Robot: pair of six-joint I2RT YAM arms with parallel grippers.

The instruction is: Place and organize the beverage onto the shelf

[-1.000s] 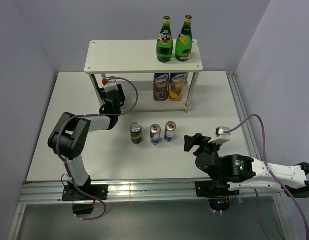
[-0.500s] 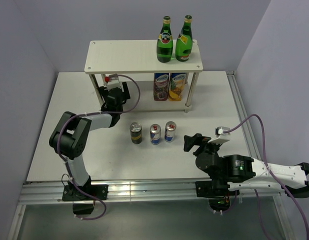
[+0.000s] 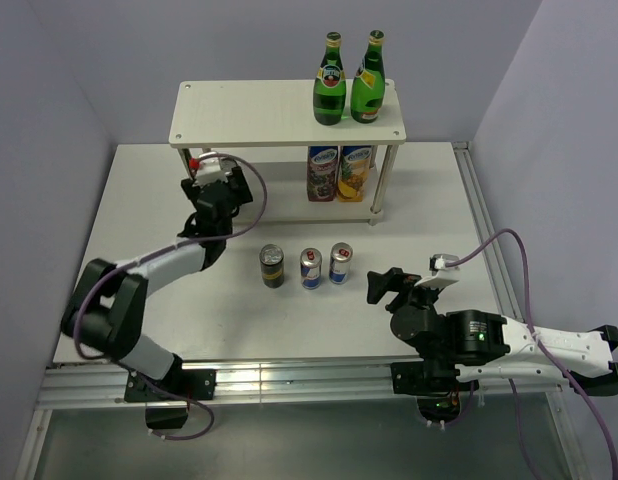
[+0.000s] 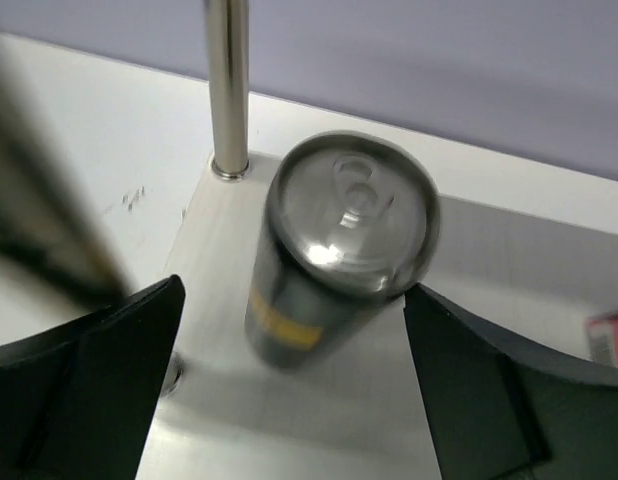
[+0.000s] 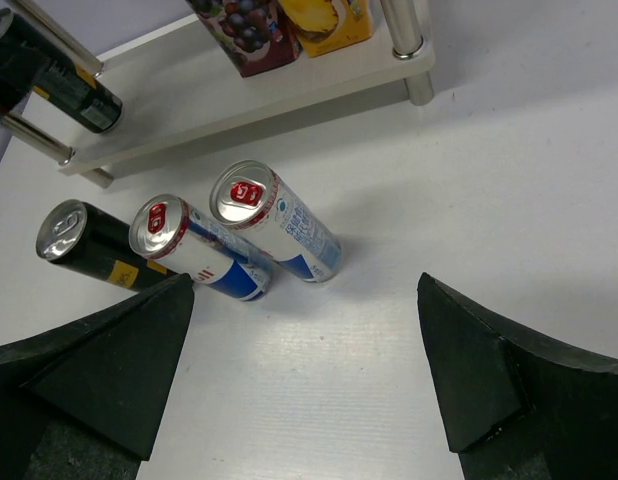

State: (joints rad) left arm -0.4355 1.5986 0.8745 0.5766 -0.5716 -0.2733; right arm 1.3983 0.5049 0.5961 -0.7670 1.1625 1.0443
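The desk (image 3: 439,200) carries everything, and the shelf (image 3: 259,110) is set at its far edge, within reach of both arms. At the right end of the upper board, 2 green glass bottles (image 3: 330,85) are stood upright, side by side. The tall items are probably kept on top because the lower tier looks too low for them. Beneath them, on the lower board, 2 juice cartons (image 3: 339,172) are seen.

The left pincer (image 4: 289,320) is held spread wide at the left end of the lower board. A dark can (image 4: 339,240) stands beyond the tips of the open jaws, so nothing is gripped. The can is judged to be already set down there, just beside a metal leg (image 4: 227,90). It is seen as black with a yellow band and a pale metal top with a ring pull, though the view is blurred.

On the desk in front of the shelf, 3 cans are lined up upright: a second dark can (image 3: 272,266) and 2 blue-and-silver cans (image 3: 325,266) with red marks on their tops. The right pincer (image 5: 301,290) is held open and empty, aimed at this row. It is judged ready for the nearest blue-and-silver can.
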